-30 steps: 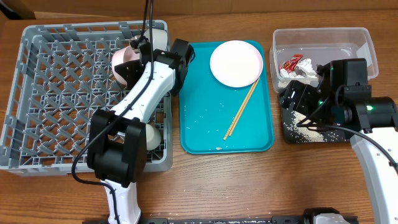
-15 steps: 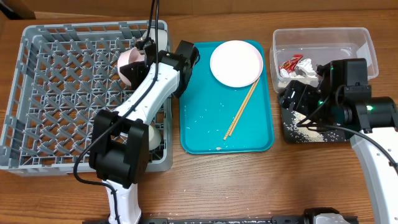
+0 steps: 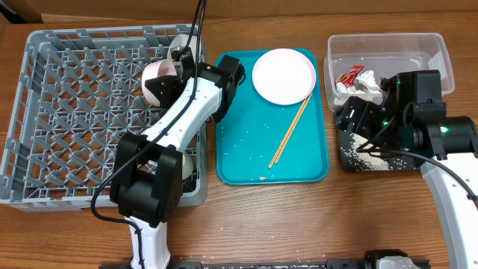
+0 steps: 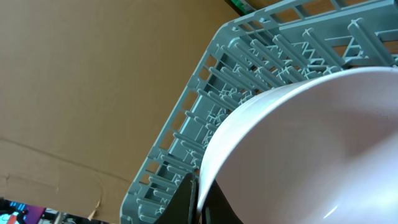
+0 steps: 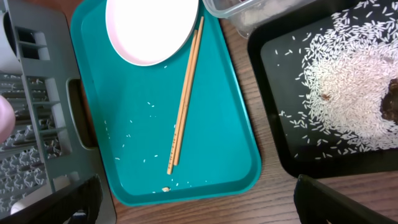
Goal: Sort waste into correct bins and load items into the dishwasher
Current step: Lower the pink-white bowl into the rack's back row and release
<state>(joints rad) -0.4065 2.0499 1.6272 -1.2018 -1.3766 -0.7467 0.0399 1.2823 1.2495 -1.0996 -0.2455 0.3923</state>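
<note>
My left gripper (image 3: 172, 74) is shut on the rim of a white-to-pink bowl (image 3: 156, 82) and holds it tilted over the right side of the grey dish rack (image 3: 67, 112). In the left wrist view the fingers (image 4: 200, 198) pinch the bowl's (image 4: 311, 143) edge. My right gripper (image 5: 199, 208) is open and empty, hovering by the black tray (image 3: 349, 161) of rice (image 3: 373, 149). The plate (image 3: 284, 75) and chopsticks (image 3: 290, 132) lie on the teal tray (image 3: 246, 149). The red wrapper (image 3: 349, 75) and napkin (image 3: 368, 86) are in the clear tub (image 3: 388, 45).
A white cup (image 3: 187, 43) stands at the rack's back right corner. Another white bowl (image 3: 184, 164) sits at its front right, partly hidden by my left arm. Loose rice grains (image 5: 134, 137) dot the teal tray (image 5: 217, 155). A brown scrap (image 5: 392, 106) lies among the rice (image 5: 348, 99).
My left gripper has shifted the bowl slightly right over the rack, and its wrist has turned. The right arm has not moved.
</note>
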